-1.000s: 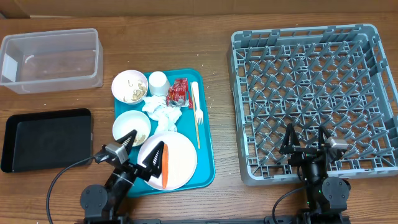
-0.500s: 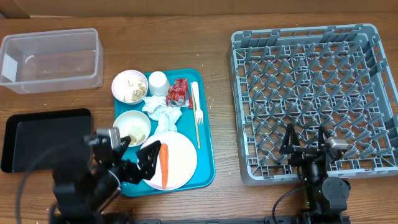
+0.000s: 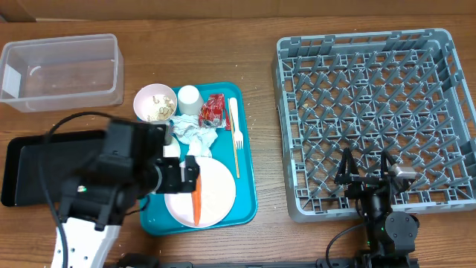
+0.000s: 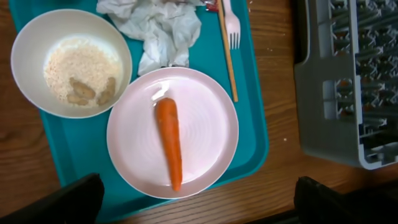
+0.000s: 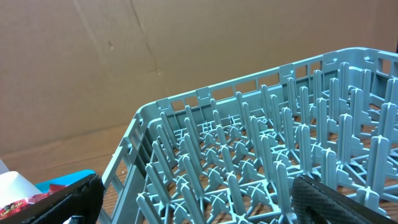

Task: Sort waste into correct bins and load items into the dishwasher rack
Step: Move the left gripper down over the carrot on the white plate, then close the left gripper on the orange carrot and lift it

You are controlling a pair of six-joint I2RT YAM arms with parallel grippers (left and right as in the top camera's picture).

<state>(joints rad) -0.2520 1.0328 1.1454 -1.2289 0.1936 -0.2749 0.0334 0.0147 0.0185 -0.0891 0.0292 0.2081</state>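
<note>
Rack (image 3: 364,39) empty, tub (image 3: 117,71) and black tray (image 3: 15,175) look bare, carrot (image 4: 170,142) on plate (image 4: 205,124) under left claw (image 4: 200,202) (wide open, right claw (image 5: 193,199) too).

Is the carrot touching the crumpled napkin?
Apart. The left wrist view shows a strip of bare pink plate between the carrot's top end and the napkin.

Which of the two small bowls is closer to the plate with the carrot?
The rice bowl seen by the left wrist camera, right beside the plate; the other bowl stands farther, next to the cup.
</note>
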